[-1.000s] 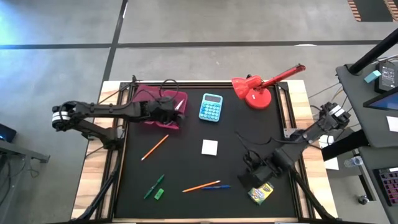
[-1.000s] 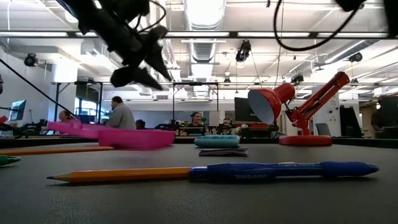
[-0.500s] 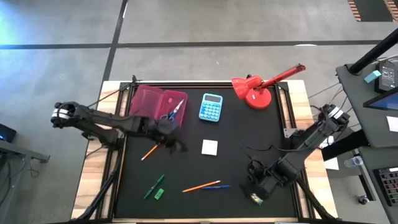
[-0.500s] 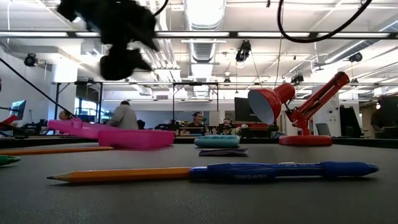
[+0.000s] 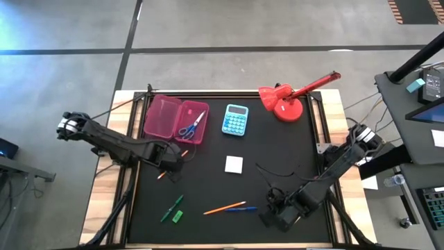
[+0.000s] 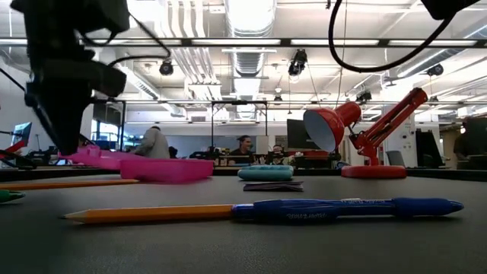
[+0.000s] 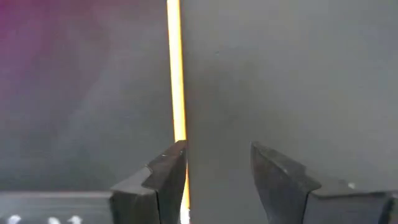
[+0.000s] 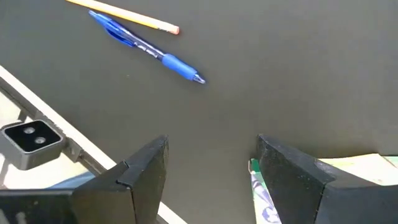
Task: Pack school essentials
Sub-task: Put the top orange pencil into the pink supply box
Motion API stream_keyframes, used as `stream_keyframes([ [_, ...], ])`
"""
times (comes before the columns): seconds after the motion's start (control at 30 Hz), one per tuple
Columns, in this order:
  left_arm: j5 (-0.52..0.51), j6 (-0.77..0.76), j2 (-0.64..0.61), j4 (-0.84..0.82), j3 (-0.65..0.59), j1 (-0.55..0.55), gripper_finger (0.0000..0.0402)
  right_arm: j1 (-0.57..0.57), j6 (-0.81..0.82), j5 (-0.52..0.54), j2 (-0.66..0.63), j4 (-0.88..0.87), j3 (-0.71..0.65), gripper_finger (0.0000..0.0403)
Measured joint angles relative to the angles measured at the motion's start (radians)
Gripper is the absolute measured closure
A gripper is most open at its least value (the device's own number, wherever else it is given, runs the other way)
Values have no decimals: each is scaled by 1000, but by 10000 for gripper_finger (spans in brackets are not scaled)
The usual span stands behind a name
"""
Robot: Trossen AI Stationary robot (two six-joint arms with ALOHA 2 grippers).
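**Operator:** Report the left gripper and its target.

**Arm:** My left gripper is low over the orange pencil on the black mat, just in front of the open pink case. My fingers stand apart with nothing between them — the pencil runs beside one fingertip, not yet centred in the gap.

**Operator:** Handling notes?

**Arm:** I judge it light, stiff and thin. It lies flat, so it may roll or skid if one finger touches first. Best hold is across the shaft near its middle, fingers down to the mat on both sides.

**Operator:** Right side?

**Arm:** My right gripper is at the near edge of the mat, fingers apart and empty, with the crayon box just beside one finger. A blue pen and a second pencil lie farther out. The box looks light, with flat card faces — its narrow sides should suit a grip.
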Motion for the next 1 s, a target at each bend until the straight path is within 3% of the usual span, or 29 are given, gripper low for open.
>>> stream_keyframes([
  [0.13, -16, -8, 18, 2, -60, 13, 242, 0, 12, 0, 4, 6, 0, 172],
  [0.3, -5, -32, 39, 133, -129, 17, 242, 0, 17, 0, -4, 8, 0, 172],
  [0.53, -8, -31, 97, 201, -153, 16, 247, 0, 40, 1, -9, 8, 0, 172],
  [0.67, -15, -23, 121, 201, -152, 16, 284, 0, 27, 1, -9, 7, 0, 172],
  [0.9, -22, -23, 111, 210, -151, 17, 385, 0, -18, 1, -9, 6, 1, 172],
  [1.0, -22, -27, 91, 202, -139, 17, 392, 0, -44, 1, -9, 6, 1, 172],
])
